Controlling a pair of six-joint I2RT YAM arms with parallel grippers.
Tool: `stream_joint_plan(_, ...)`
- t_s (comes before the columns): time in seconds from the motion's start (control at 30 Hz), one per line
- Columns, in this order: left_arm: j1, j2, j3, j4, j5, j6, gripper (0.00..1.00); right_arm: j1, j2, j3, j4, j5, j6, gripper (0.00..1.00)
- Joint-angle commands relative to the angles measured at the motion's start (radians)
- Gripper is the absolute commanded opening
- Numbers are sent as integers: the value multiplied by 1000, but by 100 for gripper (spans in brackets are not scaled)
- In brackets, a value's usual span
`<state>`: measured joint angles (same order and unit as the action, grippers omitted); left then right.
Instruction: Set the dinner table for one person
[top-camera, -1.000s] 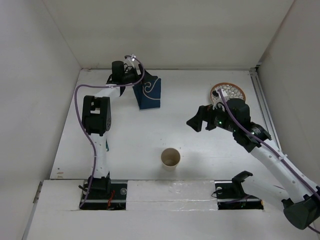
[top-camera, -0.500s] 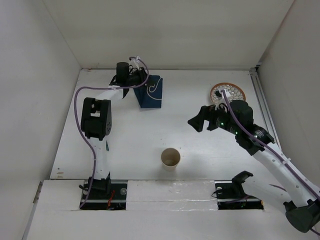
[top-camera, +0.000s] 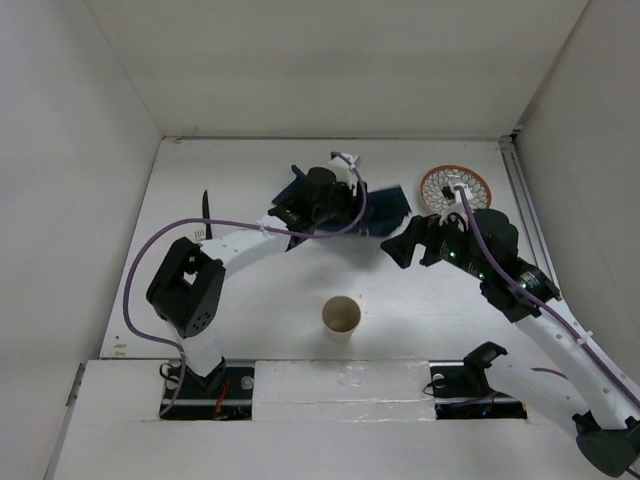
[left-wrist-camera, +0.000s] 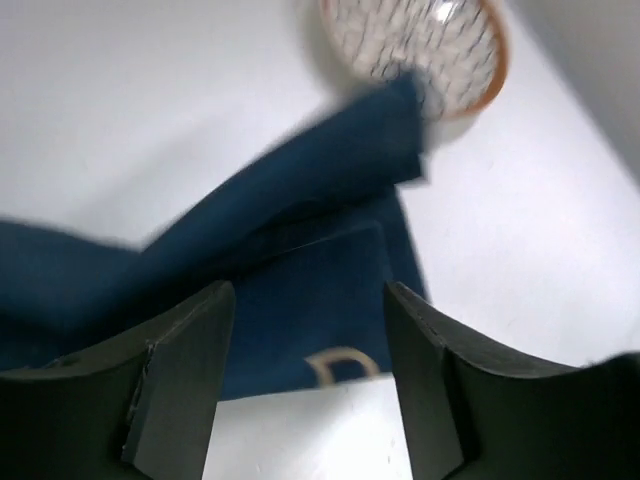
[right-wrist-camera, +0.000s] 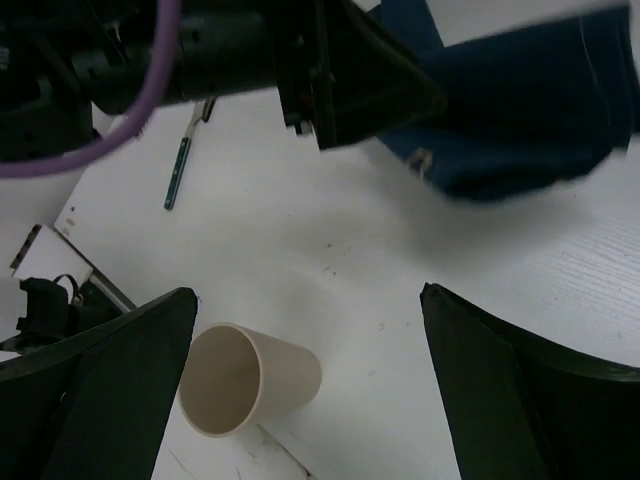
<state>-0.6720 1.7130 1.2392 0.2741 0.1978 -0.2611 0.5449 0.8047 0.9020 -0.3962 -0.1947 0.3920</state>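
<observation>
A thin dark utensil (top-camera: 205, 210) lies far left on the wide matte white tabletop (top-camera: 270, 310), which is plain, unmarked and spread beneath both arms. The left gripper (left-wrist-camera: 308, 295) has its fingers apart. A rumpled navy blue cloth placemat (top-camera: 385, 205) shows blurred just beyond them; whether they touch it I cannot tell. A beige paper cup (top-camera: 341, 317) stands upright near the front middle. The right gripper (right-wrist-camera: 308, 295) hangs spread wide, holding nothing, between cup and placemat. A round orange-rimmed patterned plate (top-camera: 455, 185) sits far right.
</observation>
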Motion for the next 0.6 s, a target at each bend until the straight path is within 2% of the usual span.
stream_joint_plan(0.0, -75, 8, -58, -59, -161, 31, 57, 9, -18, -3, 5, 38, 7, 100)
stream_joint_plan(0.07, -151, -1, -90, -85, -274, 43, 68, 9, -27, -3, -18, 78, 7, 100)
stream_joint_plan(0.1, -167, -1, -90, -98, -322, 28, 87, 18, -39, -3, -18, 93, 7, 100)
stream_joint_plan(0.17, -167, -33, -99, -137, -407, -22, 91, 18, -53, -3, -18, 115, 16, 100)
stream_joint_plan(0.2, -167, -45, -99, -150, -441, -44, 98, 18, -53, -3, -18, 139, 16, 100)
stream_joint_plan(0.33, -117, -67, -34, -271, -621, -167, 100, 18, -12, -3, 49, 164, 5, 100)
stream_joint_plan(0.47, -116, -15, 57, -413, -748, -265, 100, -17, 158, 47, 115, 184, -21, 100)
stream_joint_plan(0.57, -49, 80, 163, -498, -710, -346, 100, -60, 365, 138, 114, 195, -41, 100)
